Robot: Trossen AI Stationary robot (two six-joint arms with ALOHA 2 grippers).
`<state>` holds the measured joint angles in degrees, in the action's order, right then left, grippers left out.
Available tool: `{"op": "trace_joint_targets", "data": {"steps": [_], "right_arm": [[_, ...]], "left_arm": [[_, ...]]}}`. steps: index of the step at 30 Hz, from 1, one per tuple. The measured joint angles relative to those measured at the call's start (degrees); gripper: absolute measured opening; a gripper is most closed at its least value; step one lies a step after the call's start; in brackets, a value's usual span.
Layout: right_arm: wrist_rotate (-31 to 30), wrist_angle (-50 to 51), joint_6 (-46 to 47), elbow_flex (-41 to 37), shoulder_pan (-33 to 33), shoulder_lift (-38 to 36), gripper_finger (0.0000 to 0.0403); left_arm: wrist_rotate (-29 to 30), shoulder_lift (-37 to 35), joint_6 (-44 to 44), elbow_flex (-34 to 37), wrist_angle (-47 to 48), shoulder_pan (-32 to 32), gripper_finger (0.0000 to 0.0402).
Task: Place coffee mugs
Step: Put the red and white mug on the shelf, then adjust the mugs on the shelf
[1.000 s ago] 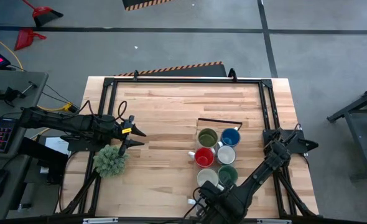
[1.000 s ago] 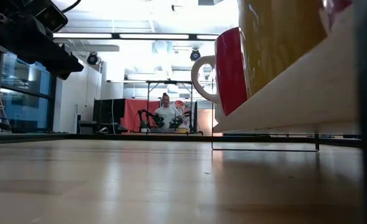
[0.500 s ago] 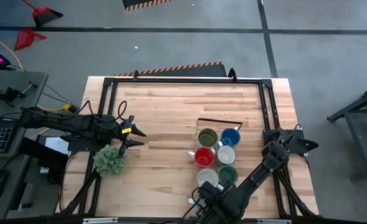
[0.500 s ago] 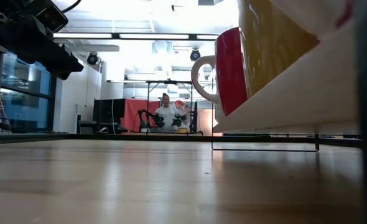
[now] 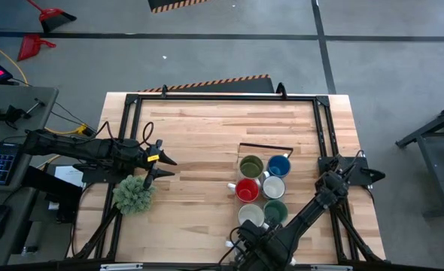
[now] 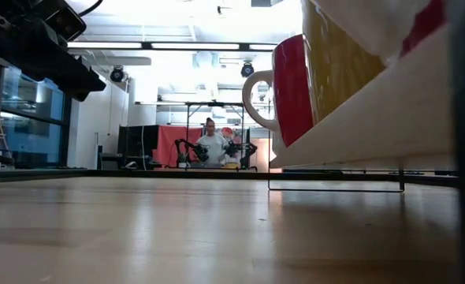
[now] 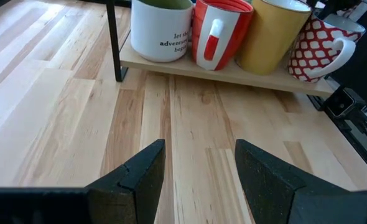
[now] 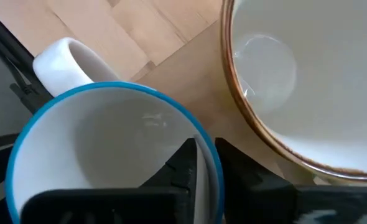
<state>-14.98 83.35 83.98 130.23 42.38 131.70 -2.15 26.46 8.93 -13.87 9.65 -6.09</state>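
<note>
Mugs stand clustered on a low wooden rack (image 7: 277,79) at roughly 4 o'clock on the surface (image 5: 199,128): olive green mug (image 5: 251,165), blue mug (image 5: 279,165), red mug (image 5: 246,190), white mug (image 5: 273,187), teal green mug (image 5: 275,211).

Right gripper (image 8: 203,163) sits at 5 o'clock by the near edge, its fingers pinching the rim wall of a blue-rimmed white mug (image 8: 109,155), one finger inside and one outside.

Left gripper (image 7: 199,171) waits at 9 o'clock with its fingers partly open and nothing between them.
</note>
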Motion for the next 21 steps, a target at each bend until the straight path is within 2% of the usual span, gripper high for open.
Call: {"op": "trace_joint_targets", "data": {"steps": [7, 13, 21], "right_arm": [[1.05, 0.12, -0.14, 0.44, -0.03, 0.02, 0.0074], [0.98, 2.15, -0.45, 3.74, 0.02, 0.04, 0.0107], [4.52, 3.17, -0.45, 4.71, 0.63, -1.12, 0.0124]], "left_arm": [[0.00, 0.00, 0.00, 0.00, 0.00, 0.00, 0.0184], [0.00, 0.00, -0.01, 0.00, 0.00, 0.01, 0.0184], [-0.02, -0.01, -0.02, 0.00, 0.04, 0.00, 0.0184]]}}
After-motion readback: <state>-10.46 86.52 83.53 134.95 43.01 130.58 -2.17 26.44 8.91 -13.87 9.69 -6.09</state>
